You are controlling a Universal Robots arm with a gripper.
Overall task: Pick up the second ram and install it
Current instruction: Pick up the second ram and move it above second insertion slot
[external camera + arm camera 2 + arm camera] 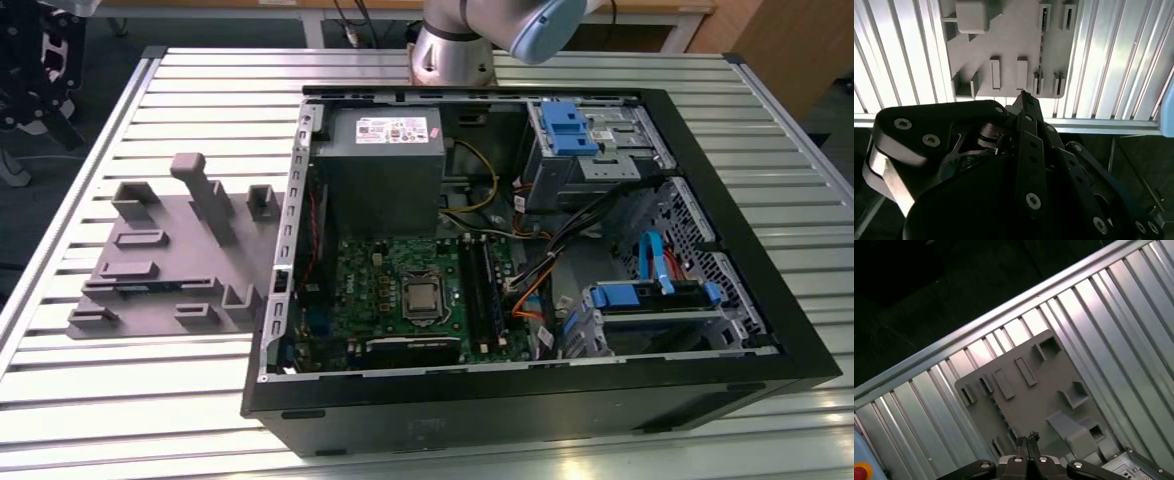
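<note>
Second wrist view: fingers (pixel 1026 107) drawn together to a single point, nothing between them, hanging over the grey fixture (pixel 1014 35) on the slatted tabletop (pixel 899 55). The second ram (pixel 1041 47) stands on its long edge in the fixture with each end caught in a small upright holder. It runs away from the fingertips, its near end almost under them. Probably kept on edge so that both faces stay free for a pinch along the top. Bare plate lies on either side of the stick, but two low blocks sit near on one side, so room for spread fingers looks fair rather than generous. Exterior view: fixture (pixel 160 270) sits just beside the open computer case (pixel 534 400). The long memory slots (pixel 478 290) lie deep inside among cables, tighter quarters. Cannot tell whether any slot is filled.
</note>
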